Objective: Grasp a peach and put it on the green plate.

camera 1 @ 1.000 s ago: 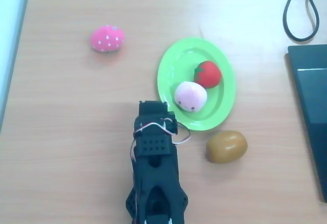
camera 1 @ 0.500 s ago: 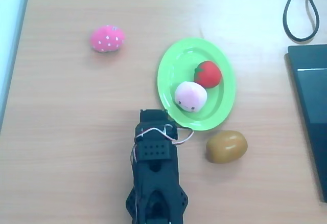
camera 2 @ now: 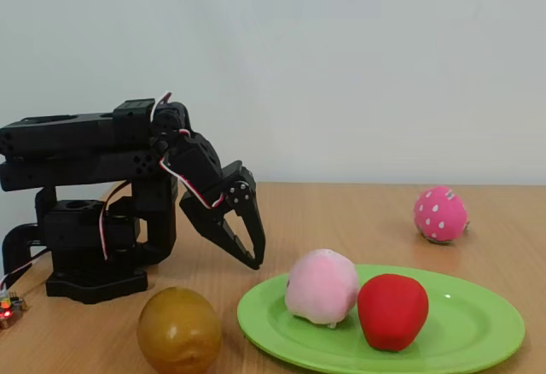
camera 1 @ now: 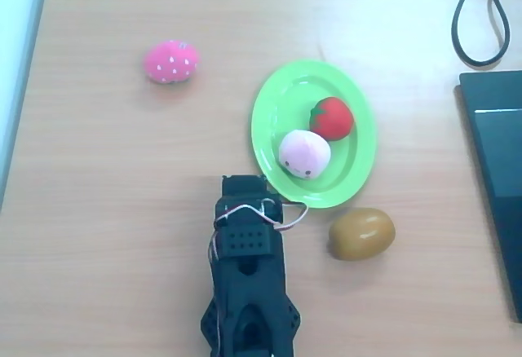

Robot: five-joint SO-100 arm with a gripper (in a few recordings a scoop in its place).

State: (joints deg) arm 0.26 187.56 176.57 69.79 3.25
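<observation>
Fixed view shows you the peach (camera 2: 322, 286) lying on the green plate (camera 2: 478, 327) beside the red strawberry (camera 2: 392, 311); your tool (camera 2: 249, 250) hangs closed and empty.

The table (camera 1: 122, 210) is seen straight down in the overhead view, arm base at bottom edge, arm (camera 1: 249, 275) reaching up-frame; whole work area covered from moderate height. The fixed view is set low, approx. at table level, close in, facing across the table (camera 2: 341, 212) toward a pale wall (camera 2: 341, 58), arm (camera 2: 111, 195) at left. Shared by both: arm, plate (camera 1: 359, 141) (camera 2: 478, 323), peach (camera 1: 304, 153) (camera 2: 321, 285), red strawberry (camera 1: 331, 118) (camera 2: 392, 310), pink strawberry (camera 1: 171, 61) (camera 2: 440, 213), brown fruit (camera 1: 362, 233) (camera 2: 179, 330).
</observation>
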